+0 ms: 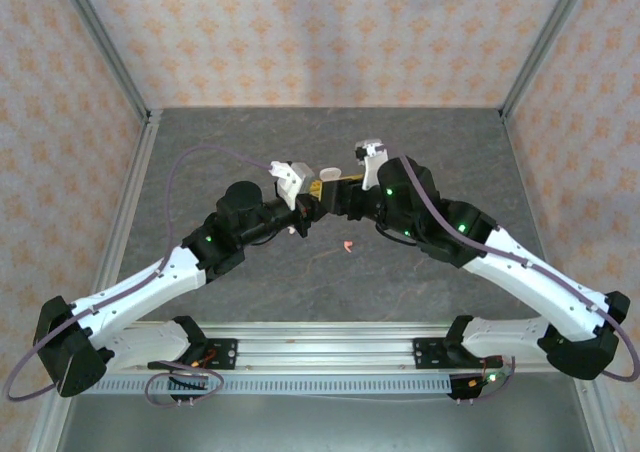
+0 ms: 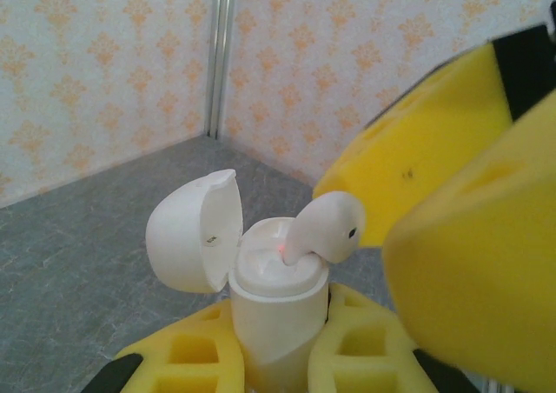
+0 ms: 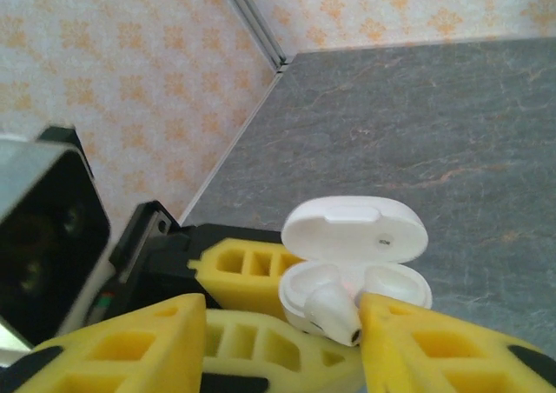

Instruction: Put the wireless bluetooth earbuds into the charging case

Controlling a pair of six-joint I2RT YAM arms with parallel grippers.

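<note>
Right pincer (image 3: 280, 323), parted, straddles white earbud (image 3: 332, 313) in case (image 3: 356, 232).

White shell links on the left arm (image 1: 140, 292) and the right arm (image 1: 530, 272), with black housings at every joint. Small green lights (image 1: 207, 239) glowing on the dark sections. A lilac cable (image 1: 200, 157) looped off the left, another (image 1: 425, 197) along the right. White brackets (image 1: 287, 180) at the wrists. Up close on the left gripper (image 2: 269, 358): chunky yellow fingers (image 2: 156, 363), moulded with square hollow pockets and black at the root. Same yellow and same pockets on the right gripper (image 3: 287, 323).
</note>
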